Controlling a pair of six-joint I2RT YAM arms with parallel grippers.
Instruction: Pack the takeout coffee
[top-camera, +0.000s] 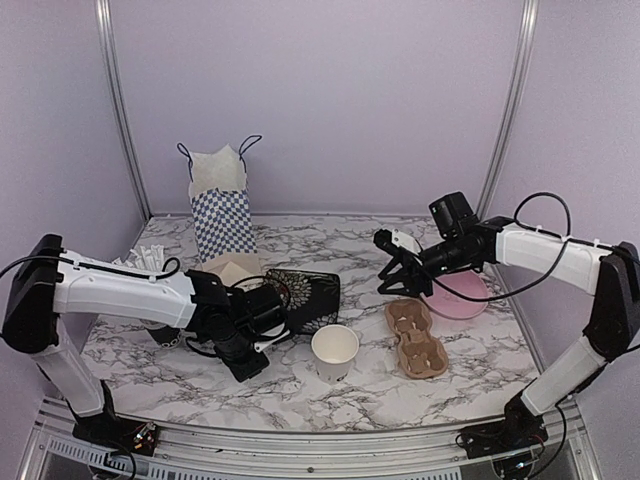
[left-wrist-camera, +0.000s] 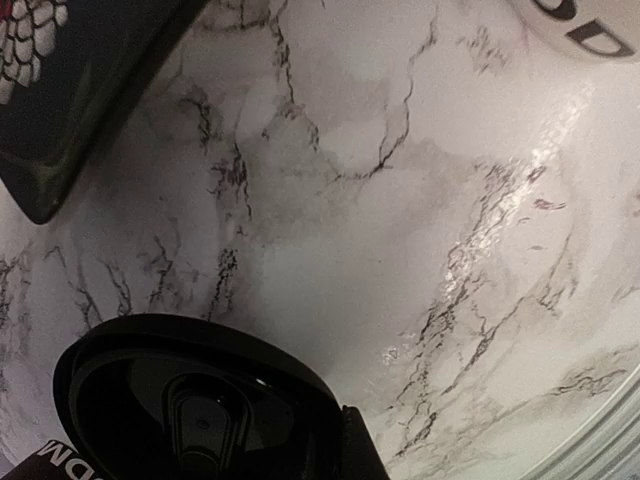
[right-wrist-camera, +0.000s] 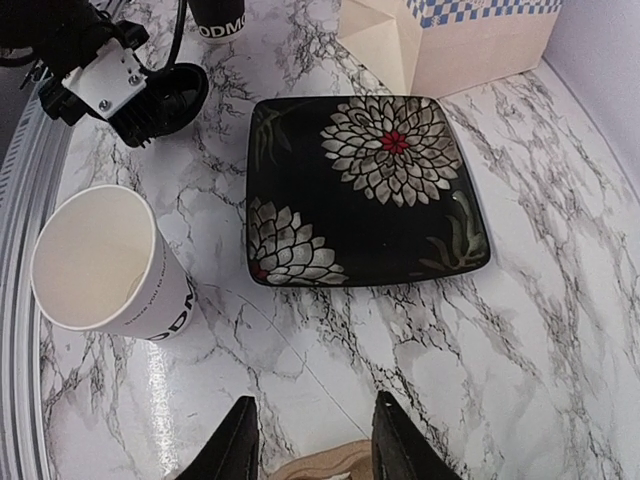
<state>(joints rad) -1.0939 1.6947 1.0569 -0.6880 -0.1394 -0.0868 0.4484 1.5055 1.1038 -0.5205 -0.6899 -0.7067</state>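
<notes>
The white paper cup (top-camera: 335, 352) stands upright near the front edge of the table (top-camera: 480, 375), about midway along it, with its mouth uncovered. Its black lid (right-wrist-camera: 178, 92) is off it, further left along the same edge. The lid is apart from the cup and right at the tip of the left gripper (top-camera: 243, 362).

In the left wrist view the lid fills the lower left corner, close under the camera. A bit of the cup's lettered wall shows in the far upper right corner. The fingers are lost against the lid's black plastic, but they pinch it.

The right gripper (right-wrist-camera: 318, 445) hovers over the right half of the table, above the rear end of the cardboard cup carrier (top-camera: 416, 340). Its two fingers are spread with nothing between them, and the cup is well apart from it, toward the front.

A black flowered plate (top-camera: 312, 296) lies just behind the cup, a little to the left. The carrier lies near the cup's right side. A pink plate (top-camera: 462, 298) sits behind the carrier toward the right edge. A checked paper bag (top-camera: 222, 215) stands at the back edge, left of the middle.
</notes>
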